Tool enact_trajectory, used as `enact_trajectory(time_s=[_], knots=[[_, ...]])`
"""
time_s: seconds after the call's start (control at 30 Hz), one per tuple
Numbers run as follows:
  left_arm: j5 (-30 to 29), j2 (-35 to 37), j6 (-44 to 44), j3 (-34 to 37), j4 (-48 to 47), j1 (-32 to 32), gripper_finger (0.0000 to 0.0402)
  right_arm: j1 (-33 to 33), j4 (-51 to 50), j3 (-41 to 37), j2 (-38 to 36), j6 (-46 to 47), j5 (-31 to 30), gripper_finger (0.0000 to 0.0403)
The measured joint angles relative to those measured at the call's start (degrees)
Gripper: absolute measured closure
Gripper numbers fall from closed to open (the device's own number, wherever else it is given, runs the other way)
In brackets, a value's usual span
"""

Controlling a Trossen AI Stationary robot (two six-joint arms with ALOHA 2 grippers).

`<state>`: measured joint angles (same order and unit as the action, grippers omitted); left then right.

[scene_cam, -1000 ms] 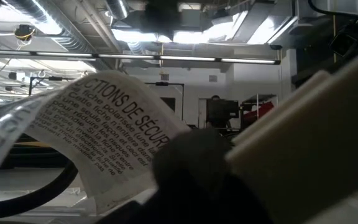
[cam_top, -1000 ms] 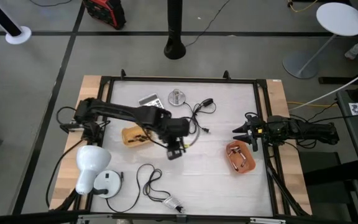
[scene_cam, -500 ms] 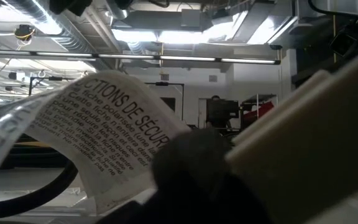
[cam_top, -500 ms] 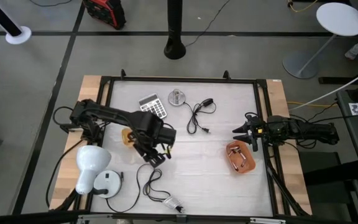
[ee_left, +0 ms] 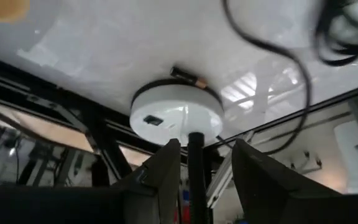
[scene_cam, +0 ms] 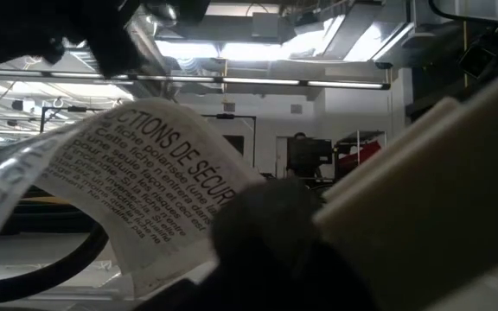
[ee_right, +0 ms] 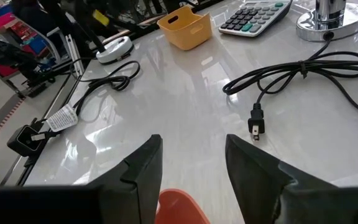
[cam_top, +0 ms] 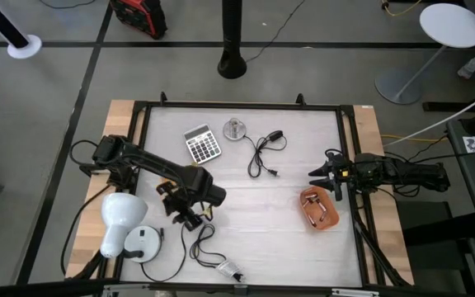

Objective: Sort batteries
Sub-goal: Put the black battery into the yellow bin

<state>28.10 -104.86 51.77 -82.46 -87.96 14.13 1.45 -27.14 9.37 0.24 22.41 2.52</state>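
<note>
The left gripper (cam_top: pixel 181 216) has travelled from the middle of the table (cam_top: pixel 246 239) toward its left front part, and now it hangs near the white round lamp base (cam_top: pixel 143 243). Its fingers stand apart, and I see nothing between them. The left wrist view looks past them at the lamp base, and one battery (ee_left: pixel 188 76) lies there on the table, touching the rim of the base. I judge that the arm has finished one trip and now goes for this battery, so the sorting is not finished.

The right gripper (cam_top: pixel 324 177) has not moved. It waits at the right edge of the table with its fingers wide apart and empty, just behind the orange tray (cam_top: pixel 303 200).

There are two containers. The orange tray holds a few silvery batteries (cam_top: pixel 320 212); how many, I cannot say. The yellow bin (ee_right: pixel 182 25) stands on the left side near the calculator (cam_top: pixel 202 143). From above, the left arm covers it, and the right wrist view shows only its outer wall, so its contents are hidden from me.
</note>
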Motion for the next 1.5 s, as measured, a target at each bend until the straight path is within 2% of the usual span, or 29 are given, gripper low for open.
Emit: enact_trajectory(time_s=[0.13,0.4,0.77,0.9,1.5], knots=[[3.0,0.0,0.7,6.4,5.5,0.9,0.0270,0.0,0.0,0.0,0.0,0.0,0.0,0.0233],[8.5,0.0,7.4,15.9,21.0,2.6,0.0270,0.0,0.0,0.0,0.0,0.0,0.0,0.0233],[8.9,0.0,16.8,22.0,23.9,5.2,0.0270,0.0,0.0,0.0,0.0,0.0,0.0,0.0233],[8.8,0.0,19.0,24.0,28.0,6.0,0.0270,0.0,0.0,0.0,0.0,0.0,0.0,0.0233],[7.5,0.1,20.9,30.5,37.4,8.4,0.0270,0.0,0.0,0.0,0.0,0.0,0.0,0.0233]])
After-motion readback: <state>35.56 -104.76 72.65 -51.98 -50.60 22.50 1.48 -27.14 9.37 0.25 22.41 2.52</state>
